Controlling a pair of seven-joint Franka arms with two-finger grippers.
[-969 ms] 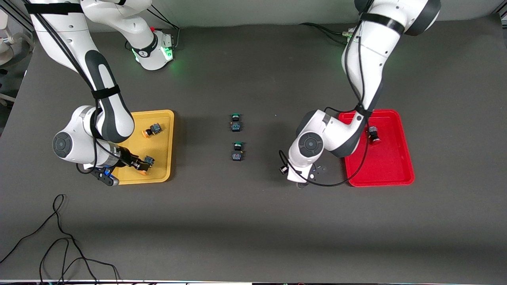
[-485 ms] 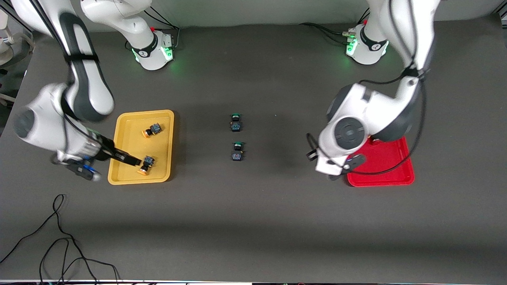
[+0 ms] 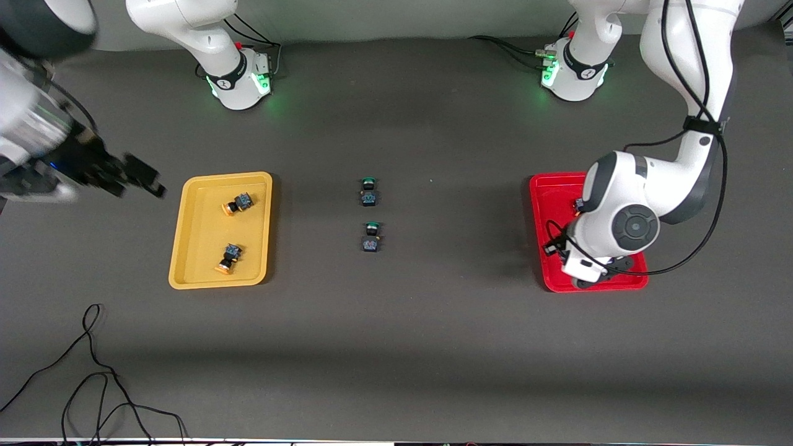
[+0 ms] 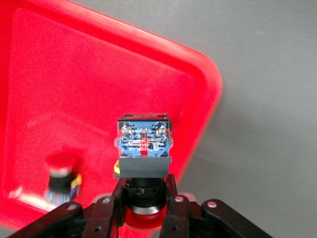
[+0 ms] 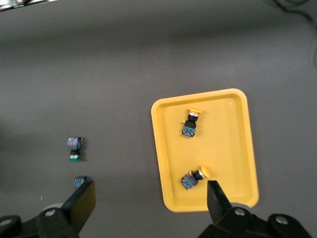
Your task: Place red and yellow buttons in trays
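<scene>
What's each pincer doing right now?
Left pincer: shut on a red-capped button, over the red tray.
Right pincer: open, empty, raised beside the yellow tray.

We see the right gripper (image 3: pixel 141 175) let go and lift away off the yellow tray (image 3: pixel 193 235), while the left gripper (image 4: pixel 143 208) swings its red button (image 4: pixel 143 146) over the red tray (image 3: pixel 545 204).

Dark grey table (image 3: pixel 433 347); black cable (image 3: pixel 93 371) lying on it.
</scene>
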